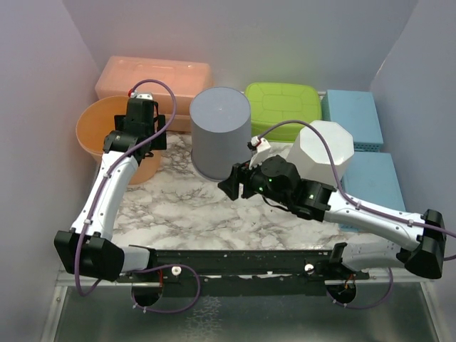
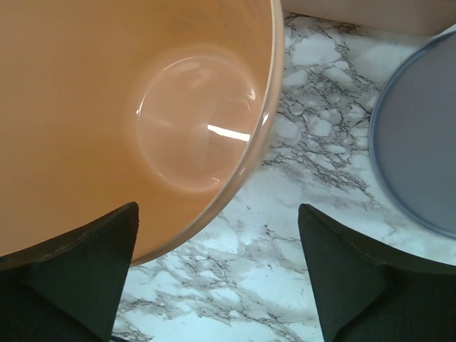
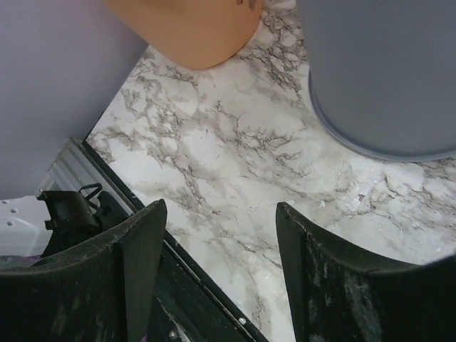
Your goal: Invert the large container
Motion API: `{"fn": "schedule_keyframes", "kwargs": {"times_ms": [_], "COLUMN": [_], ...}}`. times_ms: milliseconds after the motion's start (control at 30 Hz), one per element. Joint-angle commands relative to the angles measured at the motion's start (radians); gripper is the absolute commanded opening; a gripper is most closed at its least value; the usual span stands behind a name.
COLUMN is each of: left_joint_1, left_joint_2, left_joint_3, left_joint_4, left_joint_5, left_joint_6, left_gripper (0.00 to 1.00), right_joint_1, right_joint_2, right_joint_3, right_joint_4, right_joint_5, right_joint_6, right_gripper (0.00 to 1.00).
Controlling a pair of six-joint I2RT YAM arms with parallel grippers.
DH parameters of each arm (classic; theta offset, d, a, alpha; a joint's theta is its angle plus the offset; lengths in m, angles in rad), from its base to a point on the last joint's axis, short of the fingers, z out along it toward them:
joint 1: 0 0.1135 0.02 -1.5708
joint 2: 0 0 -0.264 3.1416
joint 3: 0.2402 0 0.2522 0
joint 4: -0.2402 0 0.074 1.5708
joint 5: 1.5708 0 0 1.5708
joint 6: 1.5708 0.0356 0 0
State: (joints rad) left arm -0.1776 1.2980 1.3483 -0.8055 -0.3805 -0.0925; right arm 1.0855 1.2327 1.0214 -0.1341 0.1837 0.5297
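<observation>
Grey container (image 1: 221, 132): the big one, sitting at the middle of the worktop's (image 1: 192, 206) back edge. The flat closed end faces up, so it looks base-up to me.
Left gripper (image 2: 217, 214): jaws spread really wide with nothing in them. It's over the back-left corner, one finger above the inside of the orange bucket (image 1: 89, 135) and the other outside, with the rim between them and not touching either.
Orange bucket: upright and mouth open, you can see right down to its shiny bottom. It's beside the grey container with a strip of marble between them.
Right gripper (image 3: 221, 210): about halfway open, holding nothing, only bare marble between the fingers. It hangs mid-worktop, just in front of the grey container's lower edge.
Back edge: orange lidded box (image 1: 153, 75) on the left, green lidded box (image 1: 283, 107) right of centre.
Right edge: white eight-sided tub (image 1: 324, 149) and blue boxes (image 1: 353, 117).
</observation>
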Motion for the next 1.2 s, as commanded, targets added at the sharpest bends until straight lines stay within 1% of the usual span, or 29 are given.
{"fn": "schedule_keyframes", "kwargs": {"times_ms": [0, 67, 133, 233, 333, 400, 600, 633, 667, 733, 867, 1000, 1033, 1167], "left_joint_1": [0.011, 0.013, 0.013, 0.013, 0.013, 0.013, 0.013, 0.013, 0.013, 0.013, 0.012, 0.008, 0.005, -0.002], "left_joint_2": [0.028, 0.043, 0.046, 0.025, -0.006, -0.023, -0.081, -0.093, -0.106, -0.135, -0.187, -0.252, -0.273, -0.361], "left_joint_3": [0.006, 0.014, 0.017, -0.014, -0.037, -0.045, -0.07, -0.075, -0.078, -0.078, -0.042, -0.033, -0.035, -0.018], "left_joint_4": [-0.023, -0.056, -0.083, -0.104, -0.128, -0.139, -0.172, -0.179, -0.187, -0.202, -0.253, -0.252, -0.25, -0.299], "left_joint_5": [0.023, 0.058, 0.092, 0.113, 0.121, 0.149, 0.255, 0.274, 0.296, 0.339, 0.461, 0.683, 0.72, 0.76], "left_joint_6": [0.01, 0.007, 0.002, -0.004, -0.008, -0.008, -0.02, -0.024, -0.026, -0.039, -0.07, -0.181, -0.21, -0.277], "left_gripper": [0.87, 0.77, 0.69, 0.6, 0.54, 0.43, 0.22, 0.15, 0.1, 0.05, 0.0, 0.0, 0.0, 0.0], "right_joint_1": [0.005, 0.005, 0.004, 0.005, 0.005, 0.005, 0.005, 0.005, 0.005, 0.005, 0.005, 0.005, 0.004, 0.005], "right_joint_2": [-0.057, -0.068, -0.076, -0.087, -0.1, -0.109, -0.127, -0.131, -0.14, -0.166, -0.224, -0.283, -0.295, -0.332], "right_joint_3": [-0.022, -0.025, -0.025, -0.025, -0.034, -0.044, -0.067, -0.074, -0.084, -0.108, -0.154, -0.173, -0.172, -0.136], "right_joint_4": [-0.057, -0.069, -0.079, -0.091, -0.091, -0.089, -0.105, -0.107, -0.108, -0.107, -0.106, -0.123, -0.134, -0.218], "right_joint_5": [0.054, 0.062, 0.071, 0.082, 0.093, 0.097, 0.096, 0.093, 0.091, 0.09, 0.096, 0.104, 0.106, 0.124], "right_joint_6": [-0.019, -0.02, -0.02, -0.011, 0.009, 0.025, 0.098, 0.112, 0.126, 0.156, 0.208, 0.237, 0.242, 0.264], "right_gripper": [0.68, 0.68, 0.68, 0.68, 0.68, 0.68, 0.68, 0.68, 0.68, 0.68, 0.68, 0.68, 0.68, 0.68]}}
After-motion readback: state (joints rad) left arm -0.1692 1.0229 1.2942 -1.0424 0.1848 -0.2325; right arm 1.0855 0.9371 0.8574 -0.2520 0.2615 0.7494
